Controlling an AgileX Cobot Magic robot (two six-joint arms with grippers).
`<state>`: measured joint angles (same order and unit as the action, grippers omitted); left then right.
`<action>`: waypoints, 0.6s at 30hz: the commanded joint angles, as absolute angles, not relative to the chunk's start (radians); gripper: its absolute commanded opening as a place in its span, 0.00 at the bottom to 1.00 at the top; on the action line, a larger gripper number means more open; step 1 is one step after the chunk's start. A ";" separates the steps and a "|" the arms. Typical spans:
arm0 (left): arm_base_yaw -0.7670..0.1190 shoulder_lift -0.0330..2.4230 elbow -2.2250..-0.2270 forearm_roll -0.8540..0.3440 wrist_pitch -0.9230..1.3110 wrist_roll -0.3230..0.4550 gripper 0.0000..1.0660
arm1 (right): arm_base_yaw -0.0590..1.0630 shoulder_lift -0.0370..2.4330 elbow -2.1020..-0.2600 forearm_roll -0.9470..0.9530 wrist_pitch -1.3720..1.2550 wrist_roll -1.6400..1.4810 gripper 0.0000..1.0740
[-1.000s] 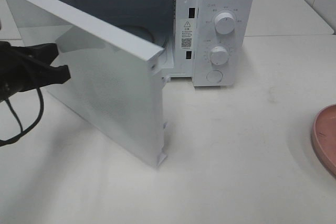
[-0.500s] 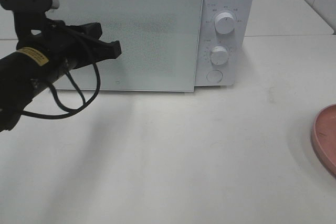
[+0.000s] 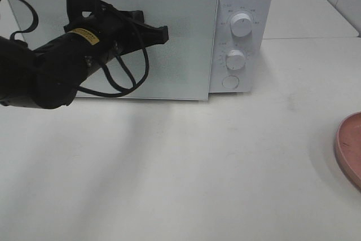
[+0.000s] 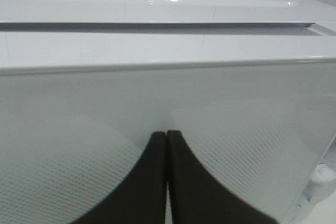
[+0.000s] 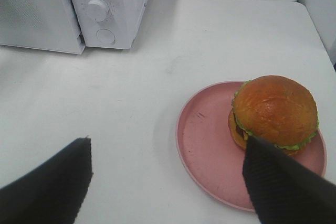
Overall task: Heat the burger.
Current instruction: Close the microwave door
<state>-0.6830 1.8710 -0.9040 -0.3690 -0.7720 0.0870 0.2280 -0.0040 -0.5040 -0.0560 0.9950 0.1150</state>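
The burger (image 5: 274, 111), golden bun over green lettuce, sits on the pink plate (image 5: 205, 150) on the table to the right of the white microwave (image 3: 237, 4). Only that plate's rim (image 3: 348, 149) shows in the exterior high view, and the burger is out of that frame. The microwave door (image 3: 180, 60) is nearly shut. My left gripper (image 3: 163, 33) is shut and empty, its tips (image 4: 167, 137) at the door's front face. My right gripper (image 5: 165, 182) hovers open above the table beside the plate, one finger (image 5: 283, 182) near the burger's edge, holding nothing.
Two white dials (image 3: 241, 25) and a round button (image 3: 230, 82) are on the microwave's right panel. The left arm's black cable (image 3: 121, 77) loops in front of the door. A tiled wall stands at the back right.
The microwave door swung from open to nearly shut. My left arm moved right and up across the door front. The plate has not moved.
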 commanded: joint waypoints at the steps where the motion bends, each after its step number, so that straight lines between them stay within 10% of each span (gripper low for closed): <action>1: -0.687 1.901 -0.973 -0.381 -0.734 0.090 0.00 | 0.221 -0.036 -0.500 -0.058 0.997 0.100 0.71; 18: -0.686 1.990 -1.158 -0.530 -0.651 0.192 0.00 | 0.221 -0.036 -0.500 -0.058 0.997 0.100 0.71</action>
<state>-0.7160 1.9840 -1.1170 -0.4440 -0.5760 0.1790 0.2280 -0.0040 -0.5040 -0.0560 0.9950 0.1150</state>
